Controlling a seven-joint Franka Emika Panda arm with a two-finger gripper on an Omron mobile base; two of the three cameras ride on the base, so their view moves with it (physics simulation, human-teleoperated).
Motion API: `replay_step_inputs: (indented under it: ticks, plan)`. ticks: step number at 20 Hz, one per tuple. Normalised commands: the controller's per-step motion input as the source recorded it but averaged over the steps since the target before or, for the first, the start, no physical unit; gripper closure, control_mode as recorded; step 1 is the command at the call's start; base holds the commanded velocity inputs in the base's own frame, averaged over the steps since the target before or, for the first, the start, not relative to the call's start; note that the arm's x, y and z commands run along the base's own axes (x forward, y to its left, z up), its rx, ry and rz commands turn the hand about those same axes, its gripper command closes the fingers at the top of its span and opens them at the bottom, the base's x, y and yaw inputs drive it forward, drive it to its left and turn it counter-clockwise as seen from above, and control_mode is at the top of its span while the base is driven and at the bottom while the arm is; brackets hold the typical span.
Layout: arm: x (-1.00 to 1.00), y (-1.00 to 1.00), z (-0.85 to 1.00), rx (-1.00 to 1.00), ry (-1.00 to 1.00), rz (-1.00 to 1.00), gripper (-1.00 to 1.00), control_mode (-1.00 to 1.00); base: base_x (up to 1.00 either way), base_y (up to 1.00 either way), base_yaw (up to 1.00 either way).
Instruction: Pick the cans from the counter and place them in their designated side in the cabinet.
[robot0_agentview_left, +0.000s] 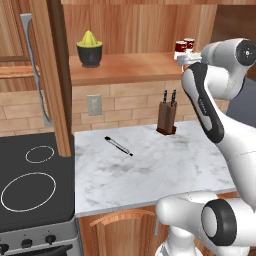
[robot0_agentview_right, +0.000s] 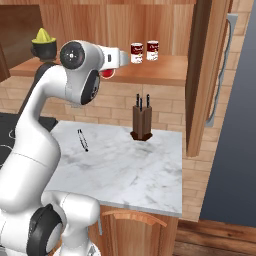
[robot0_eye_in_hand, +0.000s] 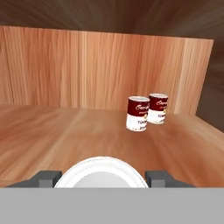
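The gripper (robot0_eye_in_hand: 103, 178) hangs over the cabinet (robot0_agentview_left: 130, 67) shelf, its fingers clamped on a silver-topped can (robot0_eye_in_hand: 103, 173) (red underside in the right base view). Two more cans (robot0_eye_in_hand: 147, 111) stand upright, slightly apart, near the shelf's back right corner. The counter (robot0_agentview_left: 150, 170) holds a knife block (robot0_agentview_left: 167, 119) and a pen (robot0_agentview_left: 118, 146).

The cabinet (robot0_eye_in_hand: 65, 131) is warm brown wood, its shelf board smooth with a soft sheen, its back panel showing upright plank grain. On it, at about two o'clock in the hand view, two cans (robot0_eye_in_hand: 138, 113) carry glossy dark red and white paper-like labels under silver metal rims. Between the dark matt fingertips (robot0_eye_in_hand: 43, 177) sits a round pale top (robot0_eye_in_hand: 103, 173) with a dull metallic look. The counter (robot0_agentview_left: 150, 170) is polished white marble with grey veins. The knife block (robot0_agentview_left: 166, 119) is dark wood. The stove top (robot0_agentview_left: 30, 185) is flat matt black.
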Motion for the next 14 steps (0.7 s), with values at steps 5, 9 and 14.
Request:
replay_step_inputs:
  ticks: [5, 9, 14]
  plan:
    - [0.29, 0.01, 0.02, 0.0, 0.0, 0.0, 1.0, -1.0, 0.0, 0.0, 0.0]
    - [0.29, 0.01, 0.03, 0.0, 0.0, 0.0, 1.0, -1.0, 0.0, 0.0, 0.0]
    - [0.29, 0.02, 0.02, 0.0, 0.0, 0.0, 1.0, -1.0, 0.0, 0.0, 0.0]
